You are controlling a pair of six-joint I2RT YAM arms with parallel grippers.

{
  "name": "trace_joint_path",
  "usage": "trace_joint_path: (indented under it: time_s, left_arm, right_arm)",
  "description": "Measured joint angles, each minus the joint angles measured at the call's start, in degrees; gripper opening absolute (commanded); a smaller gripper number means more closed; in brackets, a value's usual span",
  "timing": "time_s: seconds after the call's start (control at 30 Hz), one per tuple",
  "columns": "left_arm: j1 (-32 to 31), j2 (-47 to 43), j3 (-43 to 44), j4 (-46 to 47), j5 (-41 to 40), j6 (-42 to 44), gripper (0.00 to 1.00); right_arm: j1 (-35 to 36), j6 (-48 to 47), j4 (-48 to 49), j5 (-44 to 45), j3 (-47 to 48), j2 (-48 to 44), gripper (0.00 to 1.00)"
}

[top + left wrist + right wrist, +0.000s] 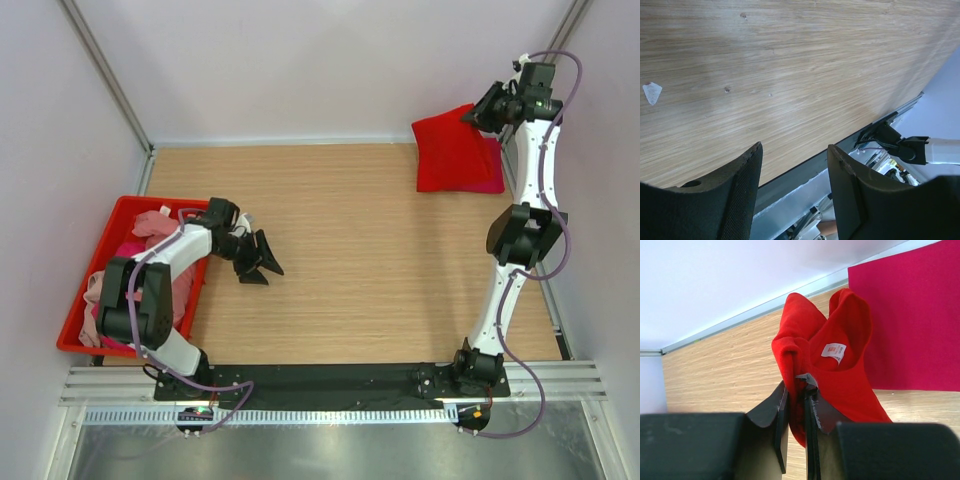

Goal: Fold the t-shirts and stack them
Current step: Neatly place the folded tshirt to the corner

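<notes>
Red t-shirt (452,155): bright, folded to near-square pad, far right corner of tabletop (350,250), lying on magenta t-shirt (910,315). No clear long axis; sides skewed to tabletop edge. Right gripper (480,112): jaws nearly closed, pinching raised far edge, neck label (833,351) showing. Left gripper (262,262): jaws wide, empty, beside bin (75,310).

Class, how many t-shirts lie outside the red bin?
2: a bright red t-shirt at the far right, pinched by the right fingers, and a magenta t-shirt flat partly beneath it. Others may be hidden.
</notes>
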Motion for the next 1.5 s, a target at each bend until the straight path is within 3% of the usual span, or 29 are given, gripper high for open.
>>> trace_joint_path:
  time_s: [0.8,1.5]
  left_arm:
    - [0.0,2.1,1.3,0.0,0.4,0.2,0.55]
    - [0.0,4.0,1.3,0.0,0.4,-0.1,0.55]
  right_arm:
    - [-3.0,-0.8,0.6,0.3,1.3,1.4,0.01]
    - [-5.9,-1.0,5.6,0.6,2.7,8.8,0.01]
